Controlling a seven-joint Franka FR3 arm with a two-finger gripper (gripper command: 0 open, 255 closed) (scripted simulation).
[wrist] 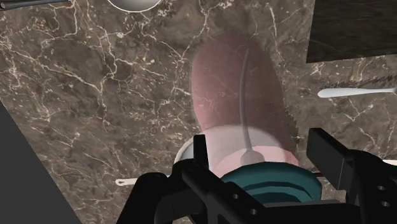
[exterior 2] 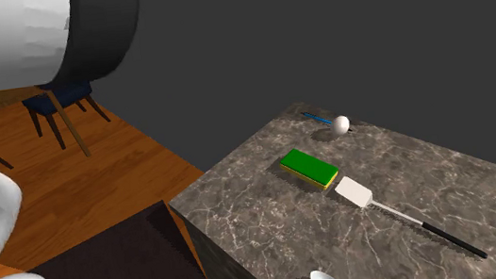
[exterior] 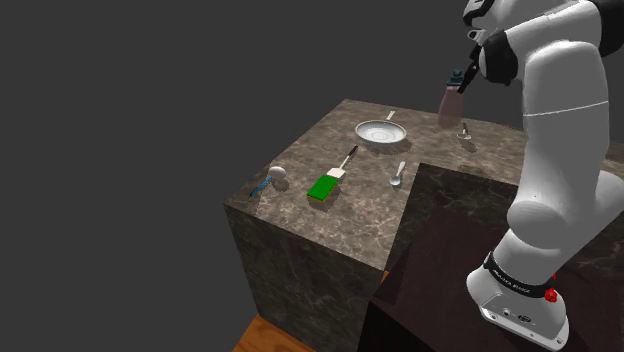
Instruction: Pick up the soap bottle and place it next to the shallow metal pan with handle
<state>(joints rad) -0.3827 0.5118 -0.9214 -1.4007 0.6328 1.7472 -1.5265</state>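
Note:
The soap bottle [exterior: 452, 100] is pinkish and see-through with a teal pump top, and it hangs in the air above the far right part of the marble counter [exterior: 300, 215]. My gripper [exterior: 462, 76] is shut on the bottle's top. In the wrist view the black fingers [wrist: 201, 154] clasp the teal cap on both sides, and the bottle [wrist: 235, 95] points down at the counter. The shallow pan [exterior: 381, 132] with its short handle lies on the counter, towards the shoulder view's left of the bottle and below it.
A green sponge [exterior: 322, 188], a white spatula [exterior: 345, 165], a spoon [exterior: 397, 178], a white ball and a thin blue utensil lie on the counter. A small metal utensil [exterior: 465, 130] rests under the bottle. A dark lower block [exterior: 450, 240] adjoins the counter. Chairs [exterior 2: 58, 106] stand on the wood floor.

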